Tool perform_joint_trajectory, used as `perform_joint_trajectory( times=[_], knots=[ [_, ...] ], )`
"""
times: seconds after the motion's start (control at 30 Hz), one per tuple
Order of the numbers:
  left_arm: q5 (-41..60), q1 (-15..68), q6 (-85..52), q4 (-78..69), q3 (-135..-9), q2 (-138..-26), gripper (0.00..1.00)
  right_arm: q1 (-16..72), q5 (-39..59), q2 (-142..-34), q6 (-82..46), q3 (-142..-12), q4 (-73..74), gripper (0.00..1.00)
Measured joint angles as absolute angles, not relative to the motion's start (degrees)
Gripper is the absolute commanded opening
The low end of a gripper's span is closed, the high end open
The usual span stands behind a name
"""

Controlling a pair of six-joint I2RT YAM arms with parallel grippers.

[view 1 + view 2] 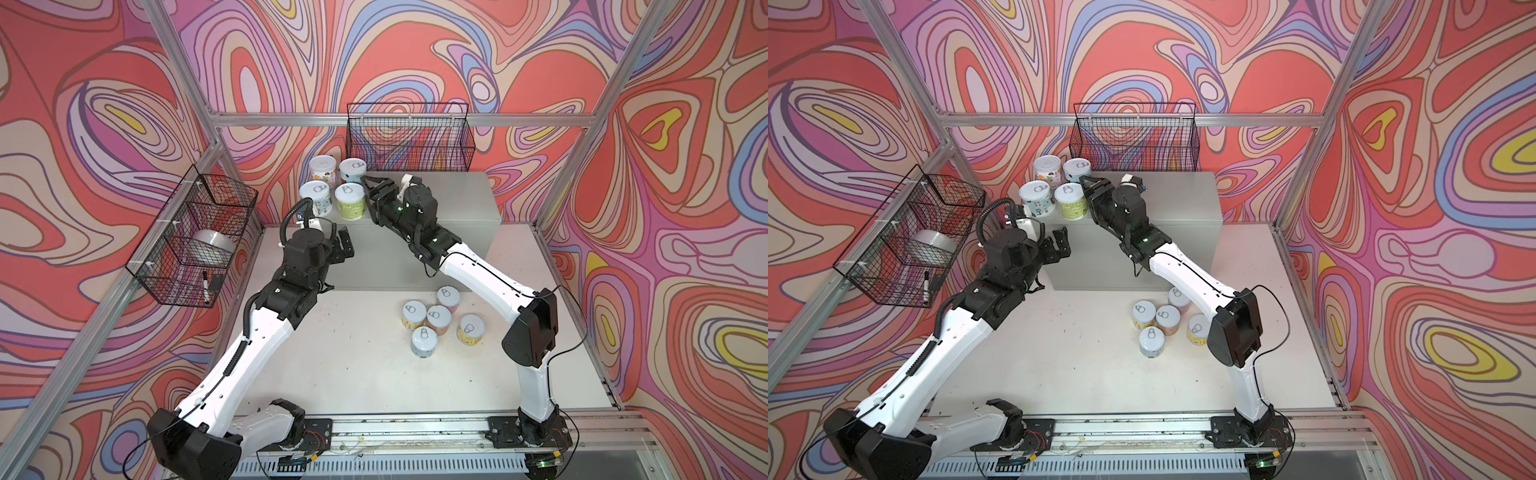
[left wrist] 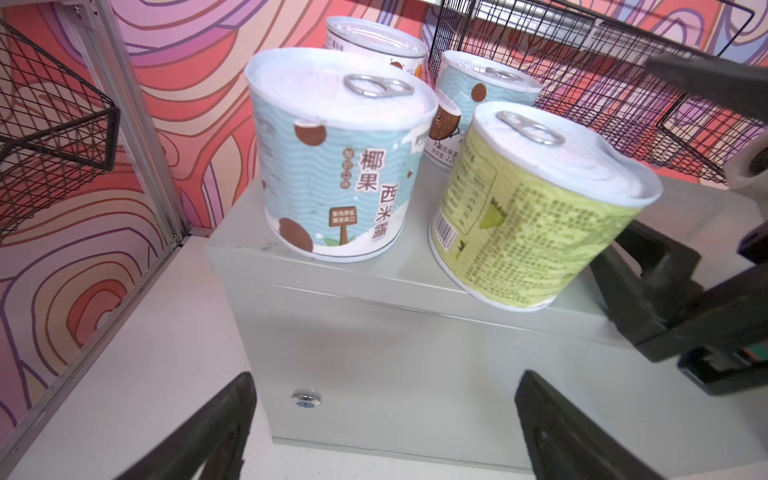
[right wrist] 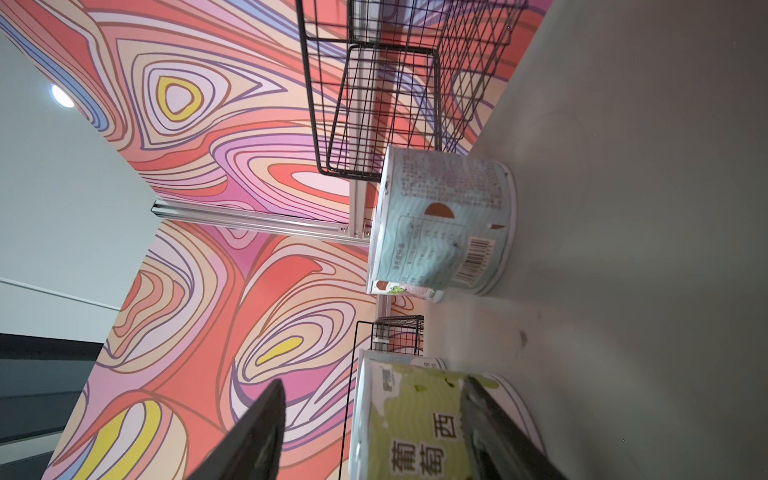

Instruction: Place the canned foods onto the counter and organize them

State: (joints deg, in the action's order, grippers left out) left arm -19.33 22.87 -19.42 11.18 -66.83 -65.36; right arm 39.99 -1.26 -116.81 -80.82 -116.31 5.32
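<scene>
- a wire basket [image 1: 409, 137] hangs on the far wall just behind the counter [image 1: 457, 195]; a side basket [image 1: 195, 232] on the left wall holds a white bowl and a marker [image 1: 205, 286]
- we count four canned foods in a square block on the counter's left end: pale can [image 1: 322, 166] and far blue can [image 1: 353, 169] behind, near blue can [image 1: 314, 197] and green can [image 1: 350, 199] at the near edge
- five cans [image 1: 439, 318] bunch on the white table [image 1: 353, 374], near-right of the counter; the right arm [image 1: 1192, 270] crosses above them
- right gripper [image 1: 368, 187]: jaws parted, one over the other at the green can's right side; nothing clamped, contact we cannot tell
- left gripper [image 1: 348, 245]: jaws spread wide, empty, before the counter's near face
- counter: smooth grey sheet-metal box, round lock [image 2: 306, 400]; cans: short cylinders, paper labels, silvery pull-tab lids
</scene>
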Motion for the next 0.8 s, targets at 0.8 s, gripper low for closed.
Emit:
perform_joint_trajectory(
  times=[0.8],
  knots=[
    [-18.0,22.9,-18.1,27.2,-56.3,-42.2,0.98,35.9,5.0,-102.6,-53.1,-111.0,-17.3,0.65]
  ],
)
